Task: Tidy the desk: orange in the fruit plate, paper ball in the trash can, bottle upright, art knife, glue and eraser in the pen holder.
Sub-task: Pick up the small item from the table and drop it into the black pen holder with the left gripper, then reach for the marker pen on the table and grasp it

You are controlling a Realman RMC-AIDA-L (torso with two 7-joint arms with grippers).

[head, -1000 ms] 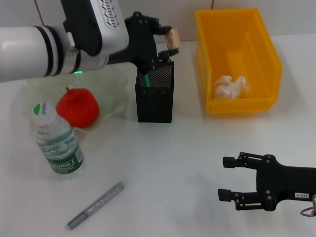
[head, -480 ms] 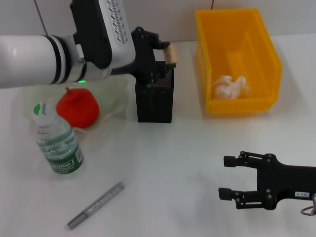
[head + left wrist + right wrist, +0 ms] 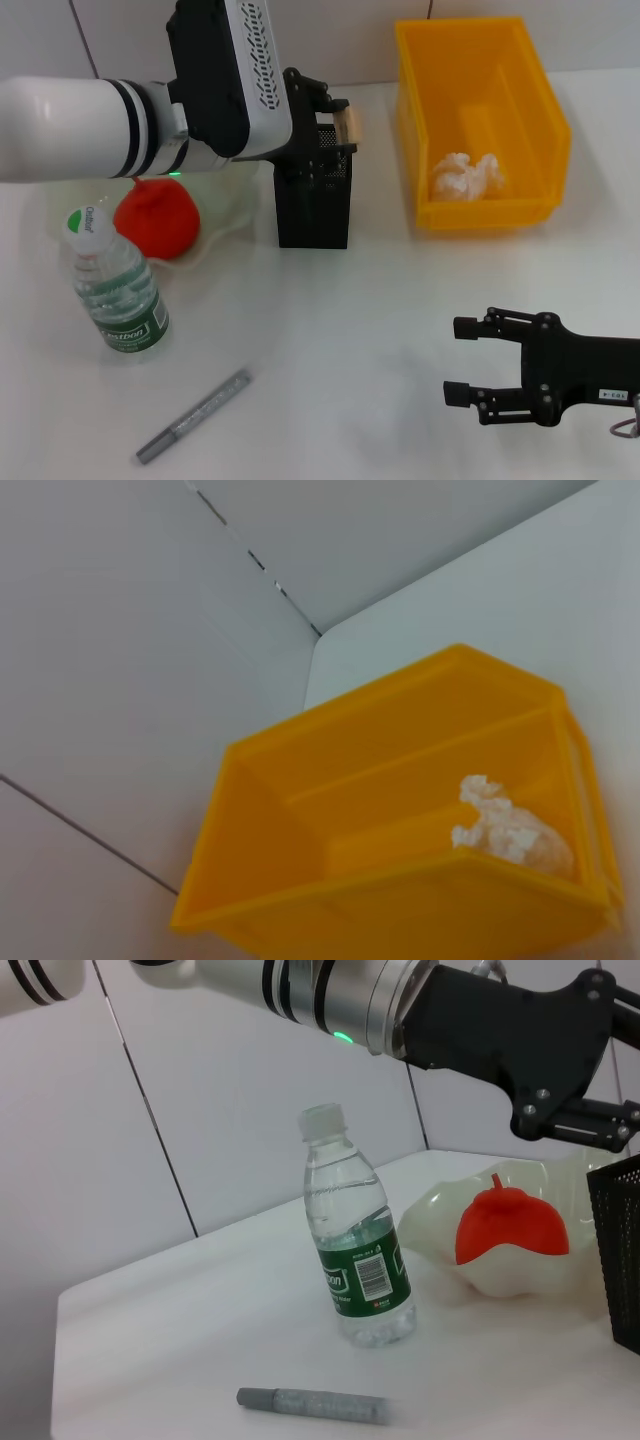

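My left gripper (image 3: 338, 125) is shut on the small tan eraser (image 3: 348, 123), holding it just above the far rim of the black mesh pen holder (image 3: 315, 205). The orange (image 3: 155, 218) lies in the pale-green fruit plate (image 3: 232, 205). The bottle (image 3: 115, 290) stands upright near the plate. The grey art knife (image 3: 195, 415) lies on the table in front. The paper ball (image 3: 467, 175) rests inside the yellow trash can (image 3: 525, 90). The glue is hidden. My right gripper (image 3: 460, 360) is open, low at the front right, holding nothing.
The right wrist view shows the bottle (image 3: 355, 1250), art knife (image 3: 312, 1405), orange (image 3: 510, 1225) and pen holder (image 3: 625, 1250). The left wrist view shows the trash can (image 3: 330, 900) with the paper ball (image 3: 510, 825). A wall stands behind the table.
My left arm has lowered the eraser down to the pen holder's top rim. The right arm has stayed still.
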